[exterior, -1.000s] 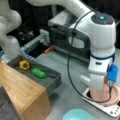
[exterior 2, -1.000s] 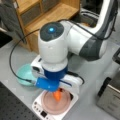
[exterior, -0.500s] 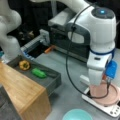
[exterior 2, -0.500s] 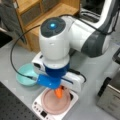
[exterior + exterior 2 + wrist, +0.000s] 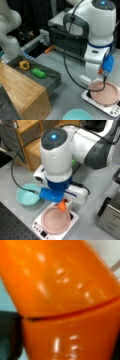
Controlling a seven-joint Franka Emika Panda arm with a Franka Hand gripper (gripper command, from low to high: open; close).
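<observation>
A glossy orange object (image 5: 60, 300) fills the wrist view, with a dark finger edge at its lower left. In both front views it hangs just above a pink bowl (image 5: 55, 220) (image 5: 103, 93) that rests on a white base (image 5: 40, 228) with buttons. My gripper (image 5: 62, 205) is shut on the orange object (image 5: 62, 206), under the blue wrist camera. In a front view, the gripper (image 5: 100, 72) is mostly hidden behind the arm and only a sliver of orange shows.
A teal bowl (image 5: 27, 196) (image 5: 77, 115) stands beside the white base. A grey tray (image 5: 53, 81) holds a yellow pepper (image 5: 24, 65) and a green vegetable (image 5: 38, 73). A wooden shelf (image 5: 22, 92) stands at front left. A metal appliance (image 5: 110, 217) is at the right.
The arm has risen, lifting the orange object from inside the pink bowl to just above its rim.
</observation>
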